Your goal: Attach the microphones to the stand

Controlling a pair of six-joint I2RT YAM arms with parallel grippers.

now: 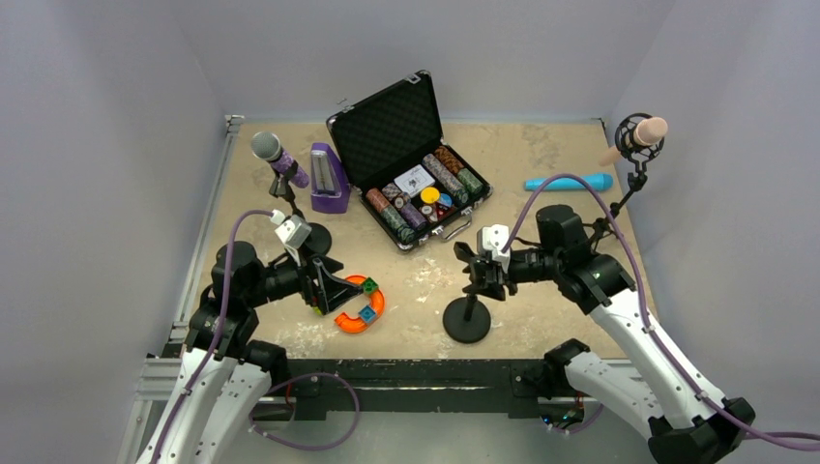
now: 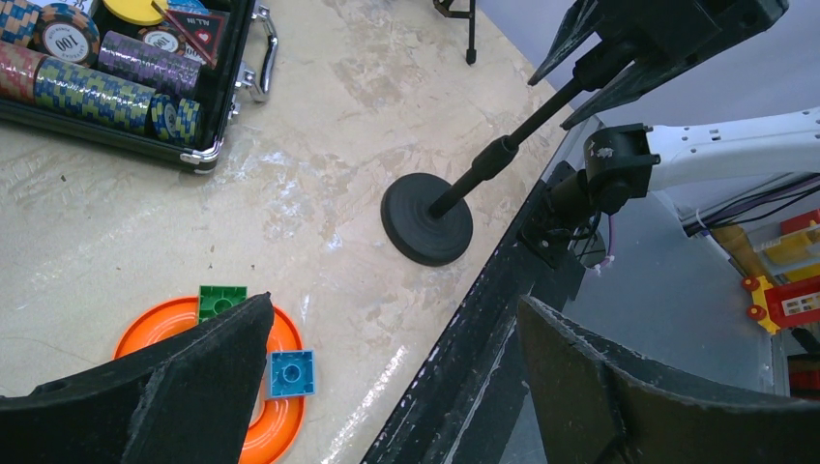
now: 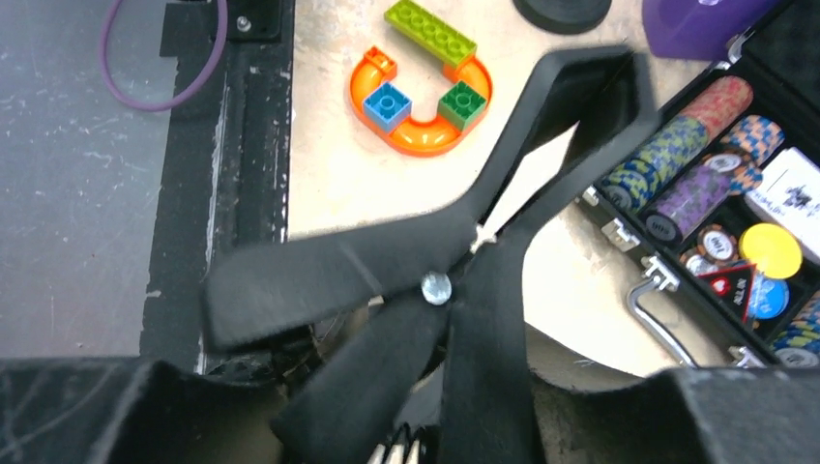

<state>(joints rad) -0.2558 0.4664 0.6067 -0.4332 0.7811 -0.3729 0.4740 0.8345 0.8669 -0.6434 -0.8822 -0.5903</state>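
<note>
Microphones: I counted three. Purple one (image 1: 278,158) sat on a stand (image 1: 316,239) at ten o'clock, pink one (image 1: 650,129) mounted at two, cyan one (image 1: 569,182) lying just past two. Left gripper (image 2: 392,314) gaped empty; right gripper (image 1: 476,274) was at clip (image 3: 435,290), fingertips hidden, grip unclear.

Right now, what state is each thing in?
purple microphone, clipped in the left stand
pink microphone, in the back right stand
blue microphone, lying loose on the table
near stand, upright, clip empty
chip case, lid open
left hand, open, empty
right hand, around the near stand's clip, grip unclear
</note>
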